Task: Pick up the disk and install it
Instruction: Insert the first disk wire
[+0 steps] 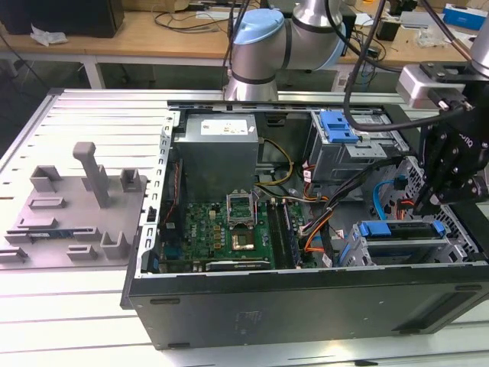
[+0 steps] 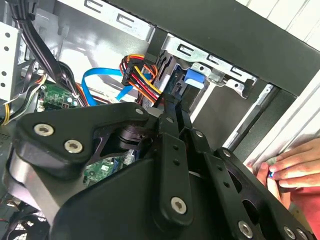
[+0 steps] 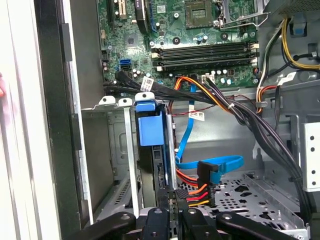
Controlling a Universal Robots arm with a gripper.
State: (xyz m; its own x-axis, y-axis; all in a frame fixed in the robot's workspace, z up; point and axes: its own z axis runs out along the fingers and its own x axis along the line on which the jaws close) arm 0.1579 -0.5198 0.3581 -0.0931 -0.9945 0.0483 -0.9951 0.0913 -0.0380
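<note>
The disk [image 1: 400, 230], silver with a bright blue carrier frame, sits in the lower drive bay at the front corner of the open computer case [image 1: 306, 302], on the exterior view's right. In both wrist views it stands on edge between the bay's metal walls, blue end [image 3: 149, 125] [image 2: 193, 80] pointing away from me. My gripper [image 1: 420, 203] hangs just above the disk's near end. Its black fingers [image 3: 172, 202] [image 2: 172, 107] are nearly closed, right at the disk's near edge.
Orange, red and black power cables [image 3: 197, 192] and a blue data cable [image 3: 210, 165] lie beside the bay. An upper drive cage with a blue latch [image 1: 338, 126] stands behind. The motherboard [image 1: 221, 229] fills the case middle. A person's hand [image 2: 285, 167] is beside the case.
</note>
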